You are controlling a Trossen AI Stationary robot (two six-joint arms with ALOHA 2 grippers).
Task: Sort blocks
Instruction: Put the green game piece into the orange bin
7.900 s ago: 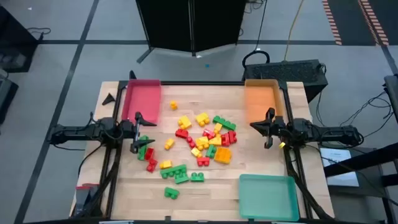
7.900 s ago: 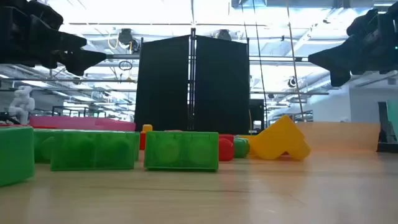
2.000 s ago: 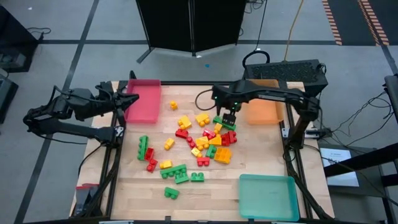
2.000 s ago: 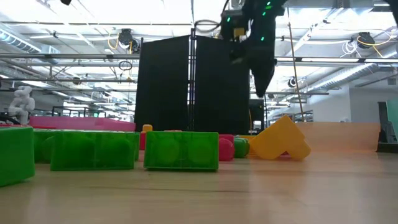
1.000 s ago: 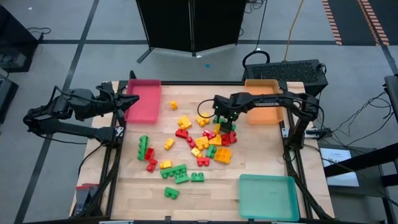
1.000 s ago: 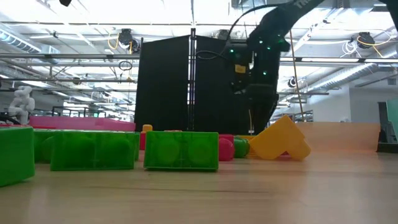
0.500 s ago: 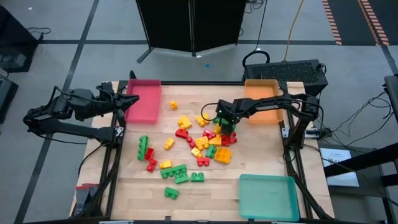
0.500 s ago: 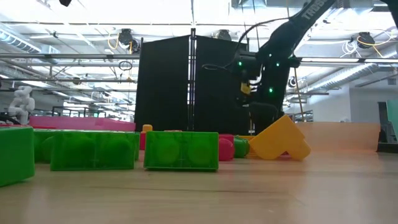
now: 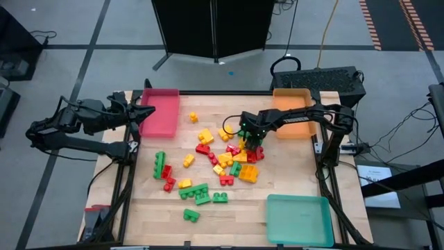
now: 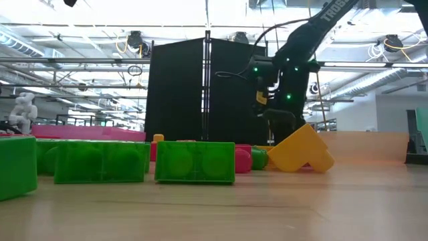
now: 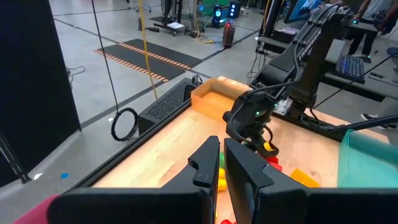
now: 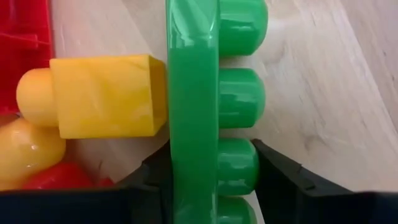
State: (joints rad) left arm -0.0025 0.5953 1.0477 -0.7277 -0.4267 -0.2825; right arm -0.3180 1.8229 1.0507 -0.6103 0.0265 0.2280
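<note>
Red, yellow and green blocks (image 9: 222,156) lie scattered over the middle of the wooden table. My right gripper (image 9: 252,139) is down at the far right of the pile, shut on a long green block (image 12: 193,93) that lies on its side, studs pointing sideways. A yellow block (image 12: 106,96) butts against the green block's flat underside. My left gripper (image 9: 149,111) hovers shut beside the red tray (image 9: 159,114) at the far left, holding nothing. My right gripper pinches the long green block between its two fingers, near one end. One finger (image 12: 152,177) is on the flat underside (image 12: 180,155), the other (image 12: 283,180) against the studs (image 12: 239,165). The fingers point down from above and lie across the block, which rests on the table.
An orange tray (image 9: 291,114) stands at the far right, just behind the right arm. A teal tray (image 9: 300,219) sits at the near right corner. Red blocks (image 12: 25,50) and more yellow ones crowd the green block on one side; bare wood lies on its stud side.
My right gripper has come down from above the pile until its fingers reach table level at the green block. The blocks around it have stayed where they were.
</note>
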